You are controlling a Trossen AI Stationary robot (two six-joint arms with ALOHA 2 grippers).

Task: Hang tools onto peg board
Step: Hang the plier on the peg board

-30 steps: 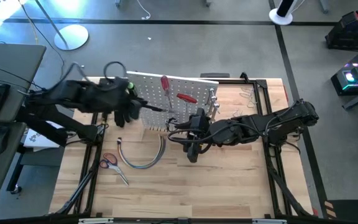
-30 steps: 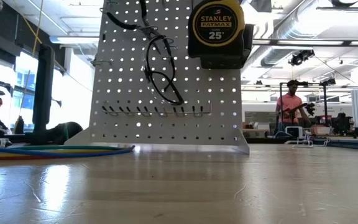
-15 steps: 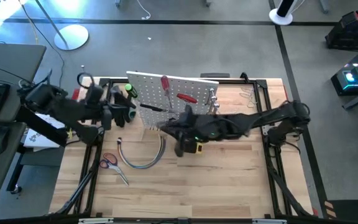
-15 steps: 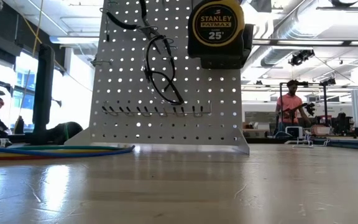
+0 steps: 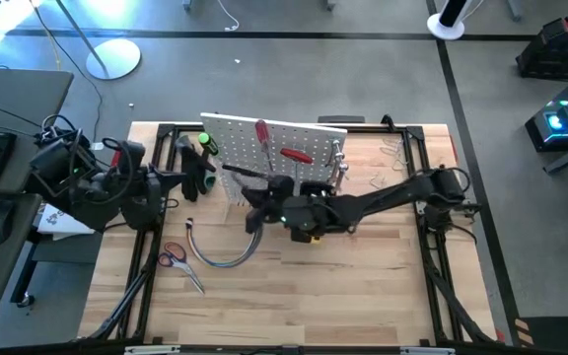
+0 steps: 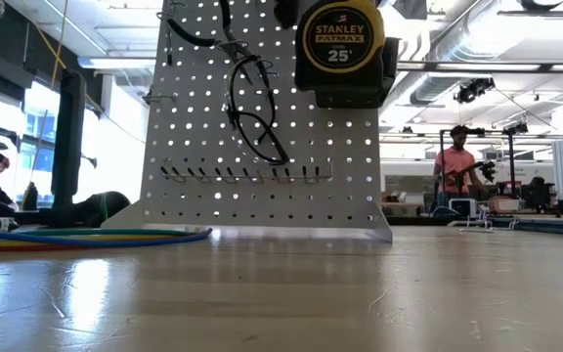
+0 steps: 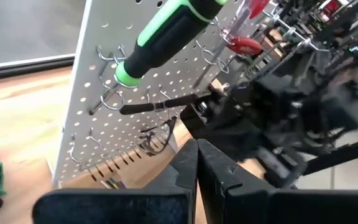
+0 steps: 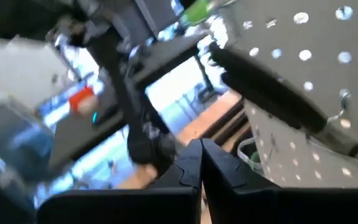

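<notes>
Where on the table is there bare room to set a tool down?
The near table strip is bare, right of the scissors and cable bundle. Crowded: in front of the peg board, where the right gripper reaches; the left gripper sits beside it.

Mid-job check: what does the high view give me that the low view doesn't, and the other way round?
Only the high view shows both arms, the left claw shut beside the peg board, the right claw shut in front of it, plus the red-handled scissors and cable bundle lying on the table. Only the low view clearly shows the yellow tape measure hanging on the board, and a person far behind. Both show the peg board.
</notes>
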